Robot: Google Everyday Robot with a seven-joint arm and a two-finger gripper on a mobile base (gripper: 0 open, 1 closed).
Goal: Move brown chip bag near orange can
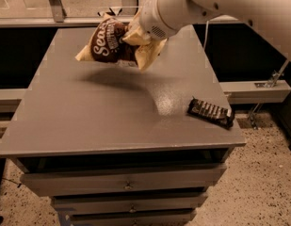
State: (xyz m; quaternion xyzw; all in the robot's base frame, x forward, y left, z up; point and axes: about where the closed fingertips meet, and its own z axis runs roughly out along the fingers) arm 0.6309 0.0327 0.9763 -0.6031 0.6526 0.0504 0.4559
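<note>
We see the hand [132, 36] clamped on the brown chip bag [106, 45], held above the worktop [88, 117] at upper centre, with the arm [239, 4] filling the upper right. Below, the grey surface lies open across left and centre. A dark snack wrapper [211, 113] lies near the right edge.

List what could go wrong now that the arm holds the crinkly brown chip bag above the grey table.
1. The gripper holds the large crinkly brown chip bag by one crumpled end above the grey table; the bag may slip out.
2. The small dark striped snack-bar wrapper lies near the table's right front edge; a low arm sweep could knock it off.
3. No orange can is in view, so the placing spot cannot be checked.
</note>
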